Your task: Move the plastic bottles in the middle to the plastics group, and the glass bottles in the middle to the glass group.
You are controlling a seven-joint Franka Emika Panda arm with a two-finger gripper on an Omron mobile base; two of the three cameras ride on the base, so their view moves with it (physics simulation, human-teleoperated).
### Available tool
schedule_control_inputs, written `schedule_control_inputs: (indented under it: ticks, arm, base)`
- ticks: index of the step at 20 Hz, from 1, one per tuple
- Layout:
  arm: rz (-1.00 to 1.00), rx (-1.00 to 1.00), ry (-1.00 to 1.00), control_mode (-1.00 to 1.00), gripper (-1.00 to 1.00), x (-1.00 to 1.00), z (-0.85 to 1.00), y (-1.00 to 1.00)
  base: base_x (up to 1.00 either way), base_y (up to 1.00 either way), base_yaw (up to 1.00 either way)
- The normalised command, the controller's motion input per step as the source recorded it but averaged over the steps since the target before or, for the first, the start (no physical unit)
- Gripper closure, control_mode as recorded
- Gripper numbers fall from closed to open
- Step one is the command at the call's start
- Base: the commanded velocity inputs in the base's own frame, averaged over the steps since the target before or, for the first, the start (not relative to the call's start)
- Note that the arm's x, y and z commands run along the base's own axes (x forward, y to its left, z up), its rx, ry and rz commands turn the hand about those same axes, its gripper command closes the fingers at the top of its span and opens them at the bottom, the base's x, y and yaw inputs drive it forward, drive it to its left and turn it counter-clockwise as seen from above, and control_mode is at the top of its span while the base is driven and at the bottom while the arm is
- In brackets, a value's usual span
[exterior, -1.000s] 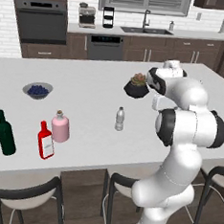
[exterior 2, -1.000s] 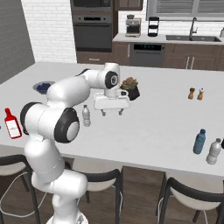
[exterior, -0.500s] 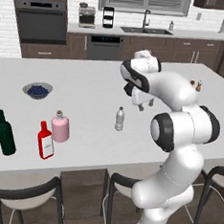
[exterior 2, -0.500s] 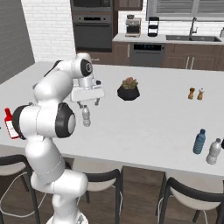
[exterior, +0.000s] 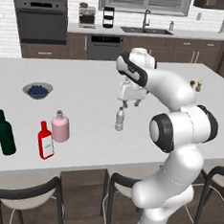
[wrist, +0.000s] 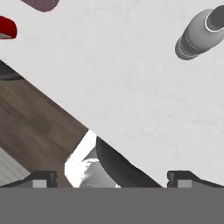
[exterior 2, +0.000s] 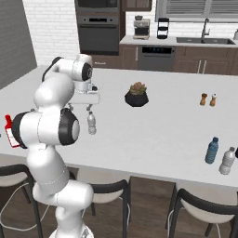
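- One clear bottle [exterior: 119,119] stood upright alone mid-desk, and my tool [exterior: 129,103] hung just above and slightly behind it, jaws wide and holding nothing; I judged this a line-up for a grasp from above, since the slim bottle could tip if struck from the side.
- From the hand camera the bottle [wrist: 199,34] sat off toward the upper right, not between my fingertips [wrist: 43,178], so I judged the tool needed centring before any descent.
- Two plastic bottles, a blue one [exterior 2: 212,150] and a clear one [exterior 2: 227,161], stood close together near the desk's [exterior: 91,97] front edge far to my right; I took that pair for the plastics group.
- Glass stood at the opposite end: a green wine bottle [exterior: 5,133] and a pink bottle [exterior: 60,126], with the red bottle [exterior: 46,140] just beside the pink one, seemingly parted by a thin gap.
- Nothing stood close around the clear bottle, so the grasp looked unobstructed.
- Across the desk lay a bowl of berries [exterior: 37,89], a potted plant [exterior 2: 136,94] and two shakers [exterior 2: 208,99]; the plant and shakers stood behind the direct line to the plastics, so I judged a front-edge carry safest.
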Motion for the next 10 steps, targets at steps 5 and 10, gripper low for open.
schedule_control_inputs:
  ticks: [5,10]
  arm:
    - [-0.33,0.03,-0.1,-1.0,-1.0,-0.27,0.01,0.0]
    - [-0.15,-0.15,-0.1,-1.0,-1.0,-0.11,0.2,0.0]
  base:
    - [0.0,0.0,0.0]
    - [0.0,0.0,0.0]
